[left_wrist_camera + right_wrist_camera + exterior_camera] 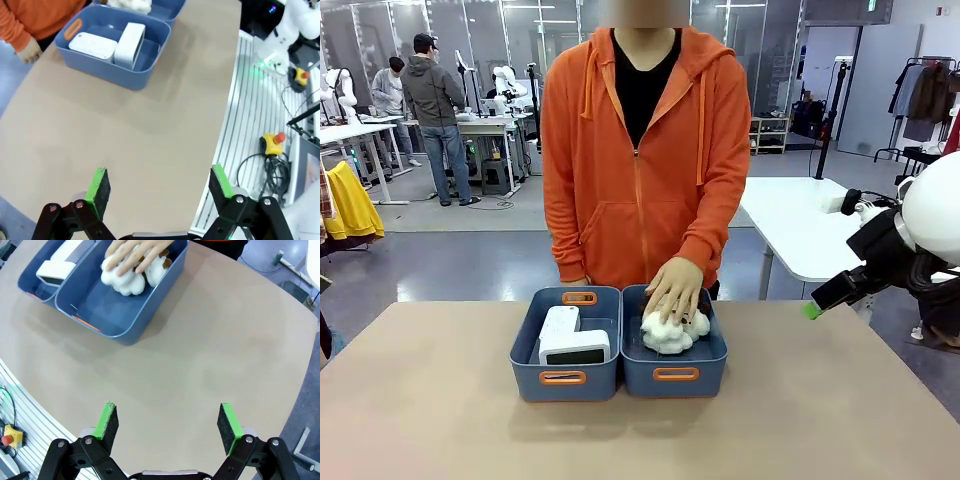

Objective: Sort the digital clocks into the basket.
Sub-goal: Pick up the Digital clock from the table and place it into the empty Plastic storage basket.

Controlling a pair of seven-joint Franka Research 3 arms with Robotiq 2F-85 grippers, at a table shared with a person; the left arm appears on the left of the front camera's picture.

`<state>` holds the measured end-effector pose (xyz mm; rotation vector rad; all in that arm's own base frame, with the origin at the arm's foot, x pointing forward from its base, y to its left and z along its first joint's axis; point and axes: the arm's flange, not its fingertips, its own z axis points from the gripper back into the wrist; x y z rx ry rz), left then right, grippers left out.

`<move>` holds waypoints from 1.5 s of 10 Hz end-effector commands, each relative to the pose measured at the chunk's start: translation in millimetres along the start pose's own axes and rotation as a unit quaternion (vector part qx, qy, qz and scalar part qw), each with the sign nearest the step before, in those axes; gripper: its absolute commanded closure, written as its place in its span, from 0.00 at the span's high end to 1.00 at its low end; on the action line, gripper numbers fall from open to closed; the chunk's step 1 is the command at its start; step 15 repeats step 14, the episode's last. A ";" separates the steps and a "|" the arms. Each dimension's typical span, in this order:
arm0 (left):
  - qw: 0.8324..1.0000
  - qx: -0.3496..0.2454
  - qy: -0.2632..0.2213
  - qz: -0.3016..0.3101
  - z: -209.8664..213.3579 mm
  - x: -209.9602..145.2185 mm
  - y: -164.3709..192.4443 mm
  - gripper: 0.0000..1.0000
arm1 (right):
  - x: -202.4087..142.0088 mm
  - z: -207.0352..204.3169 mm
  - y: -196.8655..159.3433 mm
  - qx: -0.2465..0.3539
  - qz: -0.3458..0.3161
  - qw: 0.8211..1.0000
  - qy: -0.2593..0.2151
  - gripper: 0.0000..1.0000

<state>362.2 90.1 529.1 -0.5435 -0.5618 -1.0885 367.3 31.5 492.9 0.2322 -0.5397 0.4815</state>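
Hovering over bare bench (210, 355), my right pincer (169, 421) and left pincer (159, 185) both gape apart, holding nothing. Both digital clocks (567, 336) sit in the left basket (565, 378); person's hand (675, 290) presses plush toys (670, 331) in the basket at its 3 o'clock.

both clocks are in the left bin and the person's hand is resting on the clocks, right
Not quite. Both digital clocks do sit in the left basket, but the front view shows the person's hand resting on the plush toys in the right bin, not on the clocks.
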 end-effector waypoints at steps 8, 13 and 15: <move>1.000 0.000 0.003 0.007 6.8 1.1 2.1 1.00 | -0.7 -1.1 1.4 -0.005 -0.005 1.000 0.000 1.00; 1.000 0.000 0.003 0.007 6.8 1.1 2.1 1.00 | -0.7 -1.1 1.4 -0.005 -0.005 1.000 0.000 1.00; 1.000 0.000 0.003 0.007 6.8 1.1 2.1 1.00 | -0.7 -1.1 1.4 -0.005 -0.005 1.000 0.000 1.00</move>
